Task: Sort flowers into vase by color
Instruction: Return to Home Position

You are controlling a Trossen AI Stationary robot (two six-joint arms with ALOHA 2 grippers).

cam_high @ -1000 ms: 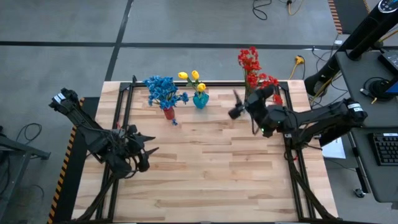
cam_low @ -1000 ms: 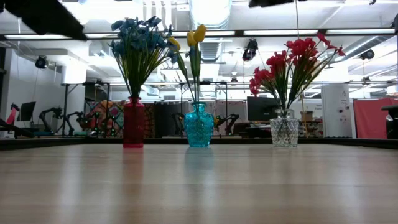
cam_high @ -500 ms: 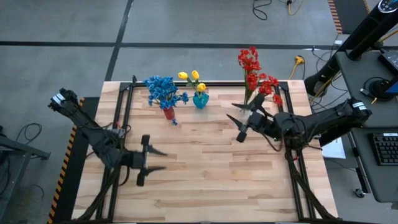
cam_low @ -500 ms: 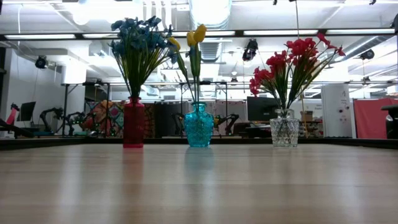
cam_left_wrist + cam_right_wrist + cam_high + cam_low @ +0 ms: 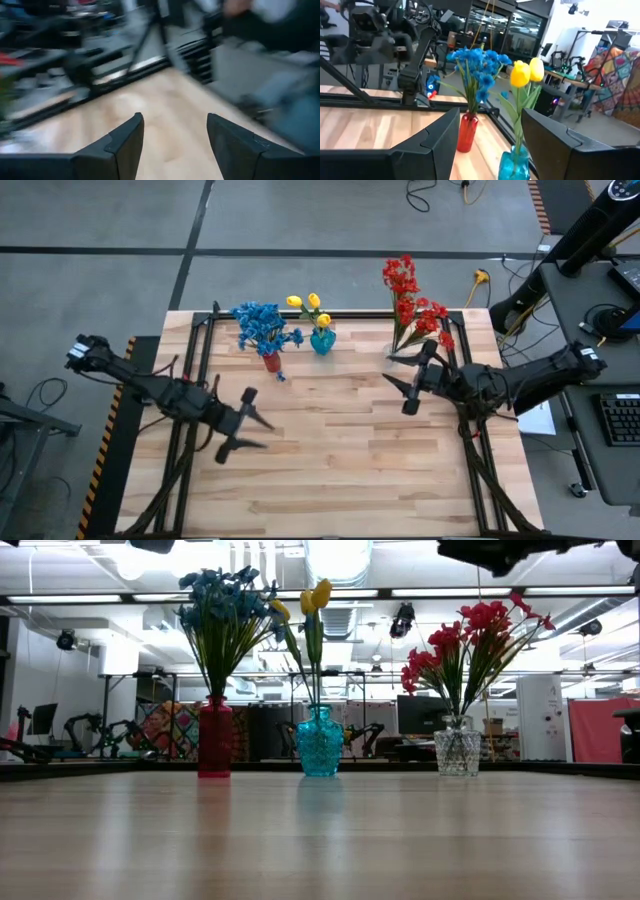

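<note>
Both arms clear of the vases; sorting looks finished.
The left gripper (image 5: 174,121) hangs over the left of the table (image 5: 330,480); the right gripper (image 5: 490,113) has drawn back from the clear vase (image 5: 457,750). Both are about half open, holding nothing. Along the far edge: blue flowers (image 5: 262,325) in the red vase (image 5: 214,738), yellow flowers (image 5: 307,303) in the blue vase (image 5: 322,341), and red flowers (image 5: 404,288) in the clear vase.

L wrist view: whole frame smeared by motion. Room beyond table (image 5: 165,110) not readable; pale shape there not identified. L gripper (image 5: 174,122) fingers (image 5: 122,147) cut off by pic edge.
Low view: arms seen only as dark shapes (image 5: 500,550) clipped at top edge; which arm is which not determined.
R wrist view: blue vase (image 5: 514,168) cut by edge, only neck + shoulder seen.
High view: transparent vase (image 5: 392,352) barely made out under red flowers (image 5: 403,280); red vase (image 5: 272,362) mostly covered by blue flowers (image 5: 262,325).
</note>
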